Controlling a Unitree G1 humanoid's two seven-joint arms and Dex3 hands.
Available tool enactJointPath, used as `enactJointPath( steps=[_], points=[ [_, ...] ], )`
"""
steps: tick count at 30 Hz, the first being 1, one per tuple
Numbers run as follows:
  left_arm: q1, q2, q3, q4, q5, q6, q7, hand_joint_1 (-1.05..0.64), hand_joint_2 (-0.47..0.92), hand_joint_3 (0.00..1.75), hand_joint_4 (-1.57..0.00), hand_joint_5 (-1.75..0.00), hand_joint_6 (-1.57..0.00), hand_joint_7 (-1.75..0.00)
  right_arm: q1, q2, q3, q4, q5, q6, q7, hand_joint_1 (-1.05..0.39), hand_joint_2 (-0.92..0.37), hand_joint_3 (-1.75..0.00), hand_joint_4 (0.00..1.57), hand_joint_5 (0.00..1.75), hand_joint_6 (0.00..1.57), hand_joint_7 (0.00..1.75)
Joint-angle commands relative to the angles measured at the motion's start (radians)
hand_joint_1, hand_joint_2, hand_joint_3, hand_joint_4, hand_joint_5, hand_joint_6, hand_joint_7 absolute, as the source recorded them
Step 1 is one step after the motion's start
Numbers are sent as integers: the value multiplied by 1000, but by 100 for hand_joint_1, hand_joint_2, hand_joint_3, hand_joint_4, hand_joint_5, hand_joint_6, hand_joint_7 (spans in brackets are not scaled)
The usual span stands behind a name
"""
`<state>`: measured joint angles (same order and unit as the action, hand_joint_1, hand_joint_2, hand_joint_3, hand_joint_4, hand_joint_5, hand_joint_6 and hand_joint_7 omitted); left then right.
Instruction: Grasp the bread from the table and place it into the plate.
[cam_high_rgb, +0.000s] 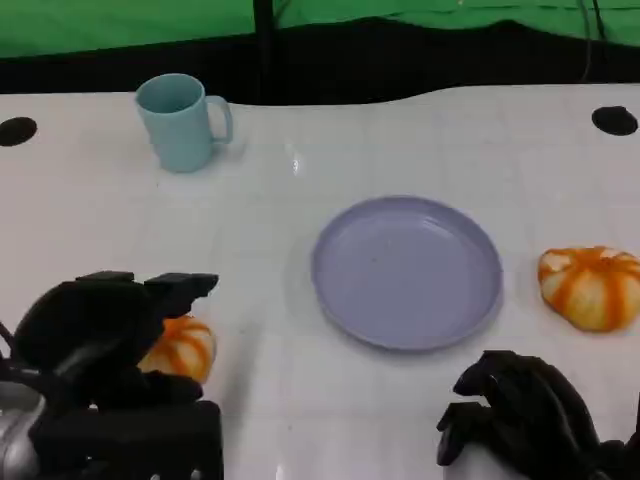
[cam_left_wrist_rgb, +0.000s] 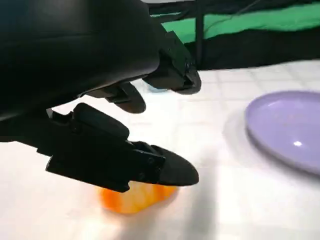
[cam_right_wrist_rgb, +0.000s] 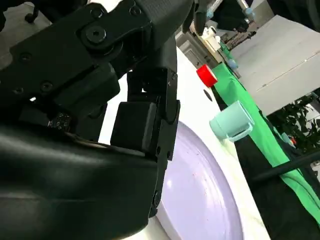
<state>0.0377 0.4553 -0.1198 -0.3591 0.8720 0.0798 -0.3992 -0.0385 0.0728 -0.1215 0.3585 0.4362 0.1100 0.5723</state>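
The bread (cam_high_rgb: 183, 348) near my left hand is a rounded orange bun with pale stripes running over its top. It sits on the white desk (cam_high_rgb: 300, 240) at my lower left, well apart from the plate (cam_high_rgb: 406, 271). In the left wrist view the same bread (cam_left_wrist_rgb: 134, 198) shows as a blurred orange lump on the desk, partly under my fingers (cam_left_wrist_rgb: 165, 167).

A second bun (cam_high_rgb: 592, 287), of the same orange and pale striping, lies on the desk at the right, just beside the plate's right edge but not touching it.

The plate is round, lilac and shallow, lying flat at the middle of the desk with nothing on it. The right wrist view shows its rim (cam_right_wrist_rgb: 210, 200) close by my right hand.

My left hand (cam_high_rgb: 105, 340) hangs over the first bread with its fingers spread apart, one set above and one below in the wrist view. It holds nothing. I cannot tell whether any finger touches the bread; the bun's near side is hidden by the hand.

My right hand (cam_high_rgb: 520, 410) is low at the right front of the desk, in front of the plate, with its fingers curled inward. Nothing shows in its grasp.

A light blue mug (cam_high_rgb: 182, 121) stands upright at the far left of the desk, handle to the right.
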Motion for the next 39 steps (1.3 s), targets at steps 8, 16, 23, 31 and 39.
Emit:
enactJointPath(
  steps=[8, 16, 23, 31, 39],
  points=[
    [-92, 55, -122, 40, 290, 96, -135, -74, 88, 1, -30, -9, -25, -1, 10, -4, 0, -20, 5, 9, -9, -102, -72, 0, 156, 76, 157, 39],
    [-197, 9, -209, 268, 376, 122, -93, -76, 87, 0, -34, -9, -27, -1, 11, -4, 1, -23, 3, 11, -11, -101, -72, 0, 155, 77, 157, 38],
    [-275, -25, -252, 495, 333, 124, 19, -70, 87, 0, -44, -13, -28, -1, 16, -5, 6, -26, -4, -1, -6, -101, -72, 0, 154, 78, 157, 38],
    [-355, -36, -289, 765, 218, 65, 166, -53, 90, 5, -46, -59, -44, -2, 17, -8, 2, -28, 4, 9, 0, -100, -72, 0, 153, 80, 157, 37],
    [-397, -21, -288, 922, 46, -89, 319, -33, 92, 42, -64, -158, -104, -26, 17, -7, 3, -32, 6, 21, -2, -101, -71, 0, 153, 80, 157, 37]
  ],
)
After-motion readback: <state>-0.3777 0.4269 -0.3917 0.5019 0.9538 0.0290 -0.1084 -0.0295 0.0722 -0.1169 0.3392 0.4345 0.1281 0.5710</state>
